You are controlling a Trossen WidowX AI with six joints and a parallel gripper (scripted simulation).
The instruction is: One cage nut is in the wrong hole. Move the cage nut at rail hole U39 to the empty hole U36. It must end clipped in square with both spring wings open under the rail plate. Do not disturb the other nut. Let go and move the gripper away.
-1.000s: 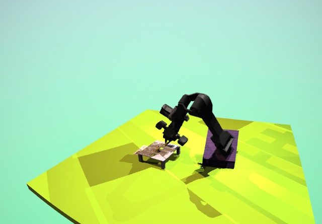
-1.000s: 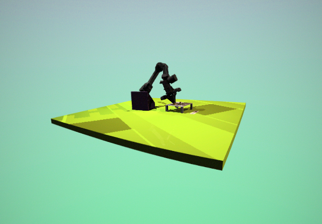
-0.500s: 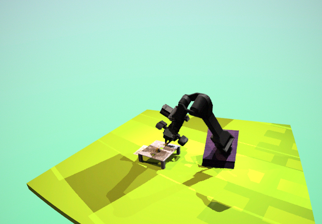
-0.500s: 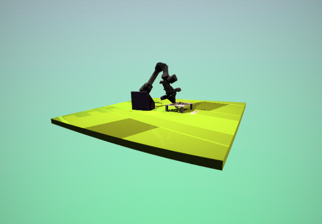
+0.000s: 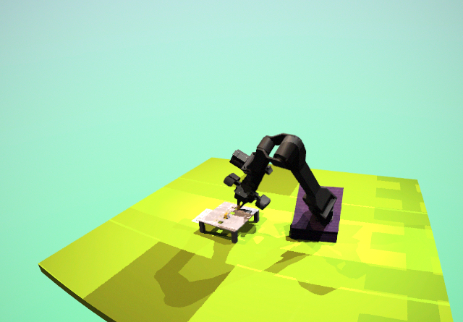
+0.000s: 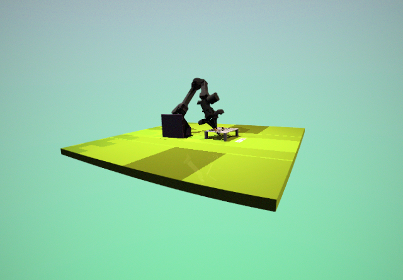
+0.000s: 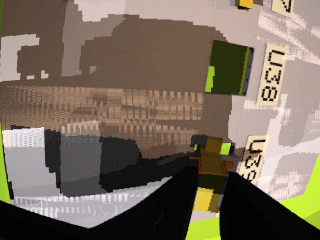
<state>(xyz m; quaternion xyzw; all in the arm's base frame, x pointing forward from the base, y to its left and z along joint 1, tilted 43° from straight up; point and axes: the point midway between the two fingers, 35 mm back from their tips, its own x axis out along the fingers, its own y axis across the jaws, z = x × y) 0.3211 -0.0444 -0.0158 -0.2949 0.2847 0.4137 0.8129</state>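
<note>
Currently, gripper [image 5: 239, 207] [image 6: 216, 128] [image 7: 208, 180] pinches cage nut [image 7: 212, 165] at hole U39, beside its label [image 7: 254, 157]. Open hole U38 [image 7: 227, 69] lies up the wrist view; U36 presumably farther that way, past U37. Inference: free the nut upward, then traverse along the row.

Yellow-green table [image 5: 280, 292] [image 6: 240, 176]; on it, purple block [image 5: 314, 230] [image 6: 172, 126], low pale stand [image 5: 234, 223] [image 6: 225, 136], small white label [image 6: 240, 140].

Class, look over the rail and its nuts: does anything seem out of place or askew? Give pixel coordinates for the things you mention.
Yes. The cage nut [image 7: 213, 162] gripped by the hand [image 5: 239, 208] [image 6: 216, 128] [image 7: 208, 180] is at U39, the wrong hole for this task. Green shows on both sides of its front end, so it does not fill the hole. No damage stands out.
</note>
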